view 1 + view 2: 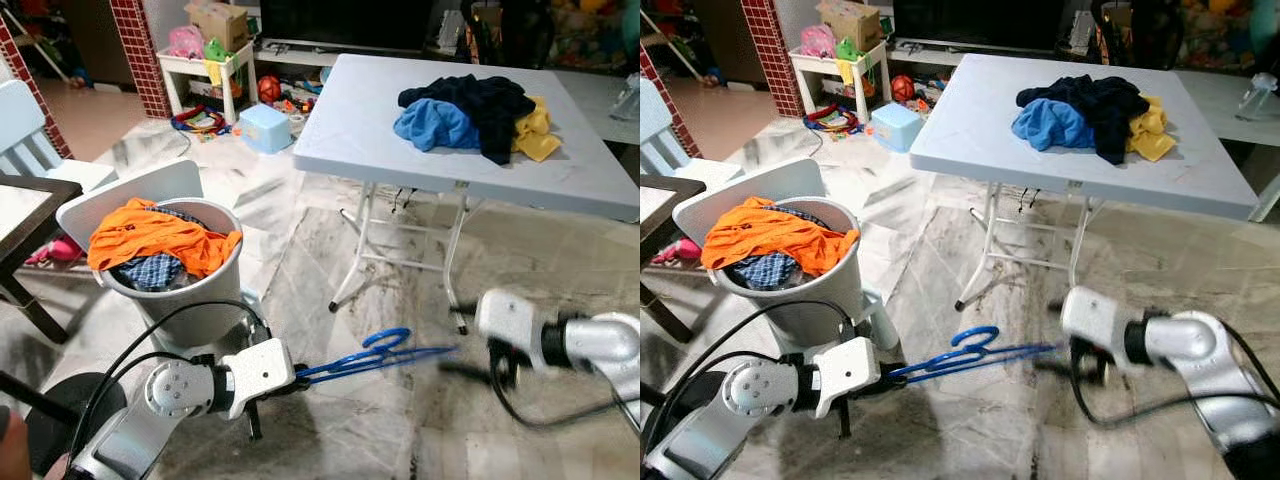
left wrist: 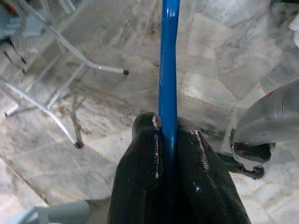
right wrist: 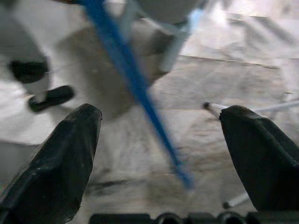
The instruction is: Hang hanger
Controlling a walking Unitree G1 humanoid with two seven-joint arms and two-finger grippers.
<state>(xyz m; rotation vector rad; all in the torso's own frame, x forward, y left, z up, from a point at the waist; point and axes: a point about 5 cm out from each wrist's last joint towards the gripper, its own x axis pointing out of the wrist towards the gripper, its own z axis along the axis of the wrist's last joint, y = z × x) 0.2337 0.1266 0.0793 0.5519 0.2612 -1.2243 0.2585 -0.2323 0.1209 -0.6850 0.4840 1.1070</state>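
A blue plastic hanger (image 1: 380, 353) is held out level above the marble floor, low in front of me. My left gripper (image 1: 290, 380) is shut on one end of it; in the left wrist view the black fingers (image 2: 140, 177) pinch the blue bar (image 2: 168, 70). My right gripper (image 1: 458, 368) is blurred and sits just past the hanger's far tip. In the right wrist view its two fingers (image 3: 60, 163) stand wide open, and the hanger (image 3: 135, 88) runs through the space between them without touching either.
A white laundry basket (image 1: 200, 310) full of orange and blue clothes stands at my left. A white folding table (image 1: 350, 120) with a pile of clothes (image 1: 480, 115) stands ahead, its legs (image 1: 350, 260) close to the hanger. Toys and shelves are at the back.
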